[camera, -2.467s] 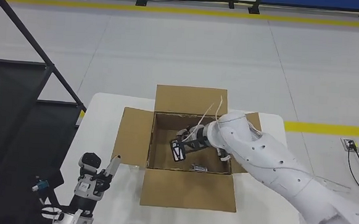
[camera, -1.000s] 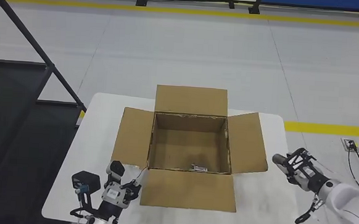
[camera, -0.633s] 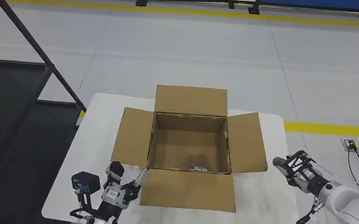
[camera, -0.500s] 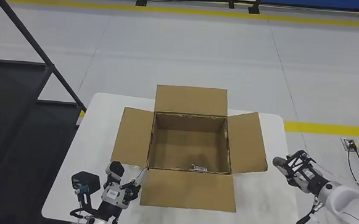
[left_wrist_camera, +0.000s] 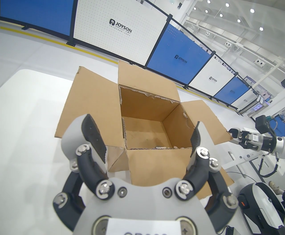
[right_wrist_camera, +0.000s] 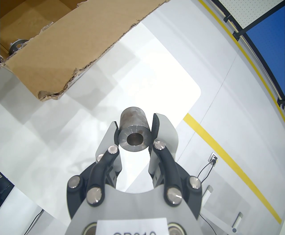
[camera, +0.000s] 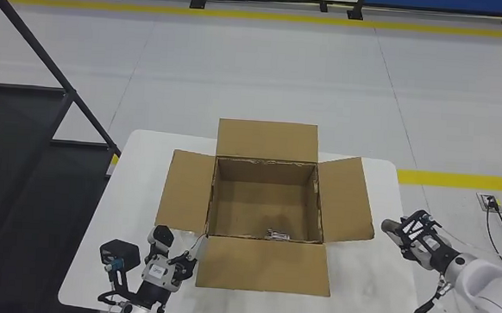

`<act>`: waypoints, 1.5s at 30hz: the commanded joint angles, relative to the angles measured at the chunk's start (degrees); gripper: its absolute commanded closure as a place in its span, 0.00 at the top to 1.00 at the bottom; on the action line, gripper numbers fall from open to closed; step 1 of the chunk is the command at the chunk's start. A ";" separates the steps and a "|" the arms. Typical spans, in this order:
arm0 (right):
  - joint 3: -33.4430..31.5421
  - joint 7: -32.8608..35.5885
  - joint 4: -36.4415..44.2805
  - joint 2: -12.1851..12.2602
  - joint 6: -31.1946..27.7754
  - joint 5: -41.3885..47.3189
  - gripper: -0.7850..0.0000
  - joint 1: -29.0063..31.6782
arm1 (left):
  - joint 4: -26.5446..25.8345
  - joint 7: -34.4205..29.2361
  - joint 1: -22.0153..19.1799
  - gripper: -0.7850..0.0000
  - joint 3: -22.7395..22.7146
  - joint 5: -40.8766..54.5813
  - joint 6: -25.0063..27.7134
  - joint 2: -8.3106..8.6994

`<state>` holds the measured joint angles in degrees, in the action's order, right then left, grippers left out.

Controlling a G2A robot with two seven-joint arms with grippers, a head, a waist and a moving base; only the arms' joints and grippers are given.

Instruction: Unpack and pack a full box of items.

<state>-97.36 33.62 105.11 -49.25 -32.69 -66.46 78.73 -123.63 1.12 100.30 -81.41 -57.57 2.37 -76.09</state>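
Note:
An open cardboard box (camera: 265, 205) stands in the middle of the white table (camera: 146, 176), all its flaps folded out. On its floor, against the near wall, lies a small metal part (camera: 279, 235), also seen as a metal part (right_wrist_camera: 16, 45) past the flap. My right gripper (camera: 393, 227) hovers beyond the box's right flap, over the table's right edge. It is shut on a dark metal cylinder (right_wrist_camera: 133, 131) with a bore through it. My left gripper (left_wrist_camera: 142, 131) stands open and holds nothing, just off the near-left corner of the box (left_wrist_camera: 144, 115).
The box's right flap (right_wrist_camera: 66, 44) has a torn edge close to the right gripper (right_wrist_camera: 134, 130). The right gripper (left_wrist_camera: 236, 133) is also visible across the box from the left wrist. A black frame (camera: 38, 100) rises left of the table.
The right arm has come out of the box with the cylinder and gone to the table's right edge. The left arm has drawn closer to the front flap. Both have kept still for the last half second.

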 commanded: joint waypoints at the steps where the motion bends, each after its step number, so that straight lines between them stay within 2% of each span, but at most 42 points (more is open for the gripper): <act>1: 0.00 0.01 0.00 0.00 0.00 0.00 0.00 0.00 | 0.00 0.00 0.00 1.00 0.00 0.00 0.00 0.00; 14: 0.00 0.01 0.00 0.00 0.00 0.00 0.00 0.00 | 0.00 0.00 0.00 1.00 0.00 0.00 0.00 0.00; 17: 2.18 1.44 0.05 -0.11 1.05 -2.36 0.00 -0.20 | 0.00 0.00 0.00 1.00 0.00 0.00 0.00 0.00; 21: 7.18 6.57 -2.35 -0.58 5.70 -5.10 0.00 -4.38 | 0.00 0.00 0.00 1.00 0.00 0.00 0.00 0.00; 23: 10.25 7.70 -4.80 -0.98 6.15 -3.88 0.00 -7.26 | 0.00 0.00 0.00 1.00 0.00 0.00 0.00 0.00; 28: 17.77 14.63 -9.71 -2.07 11.09 -8.41 0.00 -14.67 | 0.00 0.00 0.00 1.00 0.00 0.00 0.00 0.00; 33: 22.31 18.89 -15.64 -3.24 13.09 -7.64 0.00 -21.30 | 0.00 0.00 0.00 1.00 0.00 0.00 0.00 0.00; 38: 22.68 17.86 -20.12 -3.64 10.80 -4.22 0.00 -24.43 | 0.00 0.00 0.00 1.00 0.00 0.00 0.00 0.00; 41: 20.59 16.01 -21.13 -3.37 9.11 -1.99 0.00 -24.00 | 0.00 0.00 0.00 1.00 0.00 0.00 0.00 0.00; 45: 17.92 18.44 -21.89 -2.86 8.00 -0.18 0.00 -23.06 | 0.00 0.00 0.00 1.00 0.00 0.00 0.00 0.00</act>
<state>-78.99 51.01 83.32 -52.23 -24.26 -66.88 55.52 -123.63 1.13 100.30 -81.41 -57.57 2.37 -76.09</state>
